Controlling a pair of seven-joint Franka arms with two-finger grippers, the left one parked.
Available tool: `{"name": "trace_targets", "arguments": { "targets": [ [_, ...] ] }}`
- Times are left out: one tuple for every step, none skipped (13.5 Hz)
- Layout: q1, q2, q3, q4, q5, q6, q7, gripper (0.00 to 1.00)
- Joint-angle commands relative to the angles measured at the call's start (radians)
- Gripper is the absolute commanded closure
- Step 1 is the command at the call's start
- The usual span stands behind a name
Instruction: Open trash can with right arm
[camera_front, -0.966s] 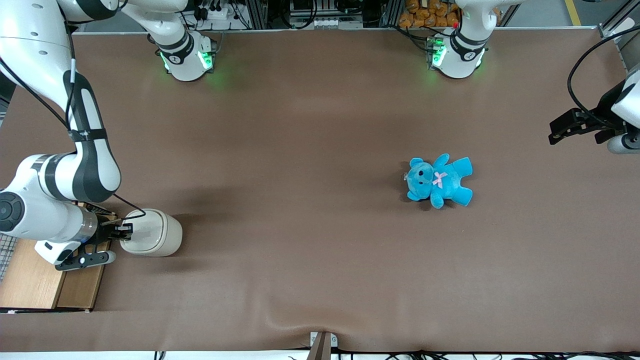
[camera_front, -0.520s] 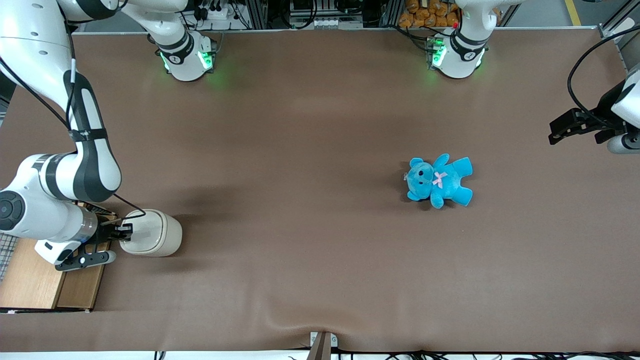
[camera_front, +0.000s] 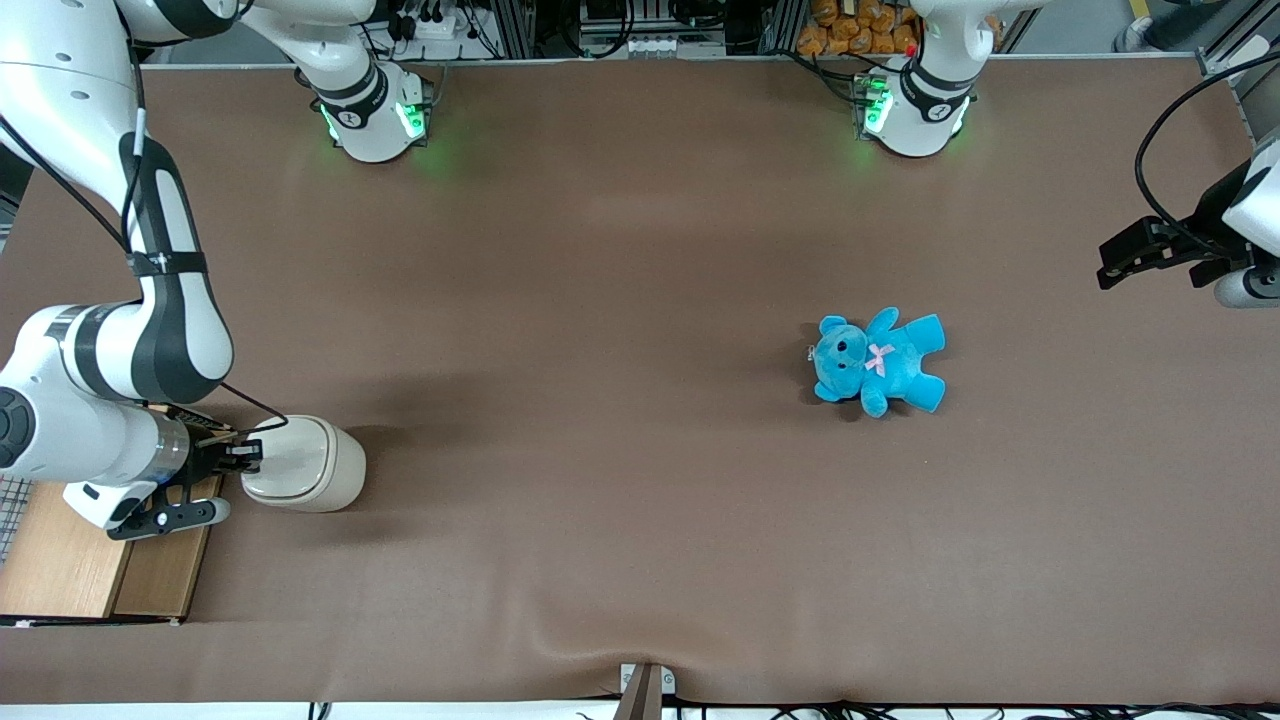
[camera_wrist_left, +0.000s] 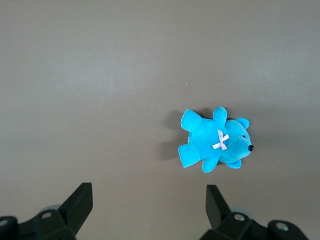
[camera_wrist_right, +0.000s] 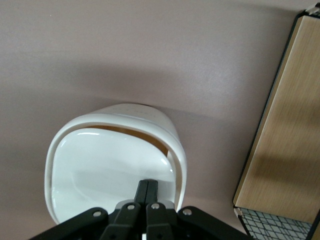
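No brand name, label or writing can be read on anything. The cream-white trash can (camera_front: 303, 464) stands on the brown table (camera_front: 620, 300) beside the wooden-topped crate (camera_front: 75, 555), well apart from the blue teddy (camera_front: 877, 362). The right arm (camera_front: 110, 370) brings its gripper (camera_front: 243, 460) to the can's top. The right wrist view shows the gripper (camera_wrist_right: 148, 192) with fingers pressed together on the swing lid (camera_wrist_right: 107, 175), which is tilted, a dark gap showing under the rim.
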Motion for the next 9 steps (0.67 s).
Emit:
{"name": "trace_targets", "arguments": {
  "targets": [
    [0.013, 0.001, 0.005, 0.056, -0.004, -0.090, 0.041, 1.00],
    [0.020, 0.001, 0.005, 0.091, -0.003, -0.148, 0.062, 1.00],
    [0.028, 0.001, 0.005, 0.117, -0.003, -0.196, 0.081, 1.00],
    [0.034, 0.001, 0.005, 0.130, 0.000, -0.224, 0.087, 1.00],
    [0.034, -0.002, 0.005, 0.131, 0.018, -0.242, 0.087, 1.00],
    [0.036, -0.005, 0.007, 0.136, 0.031, -0.265, 0.089, 1.00],
    [0.036, -0.015, 0.007, 0.148, 0.034, -0.287, 0.087, 1.00],
    [0.036, -0.028, 0.008, 0.157, 0.034, -0.310, 0.087, 1.00],
    [0.036, -0.040, 0.010, 0.160, 0.034, -0.331, 0.087, 1.00]
  ]
}}
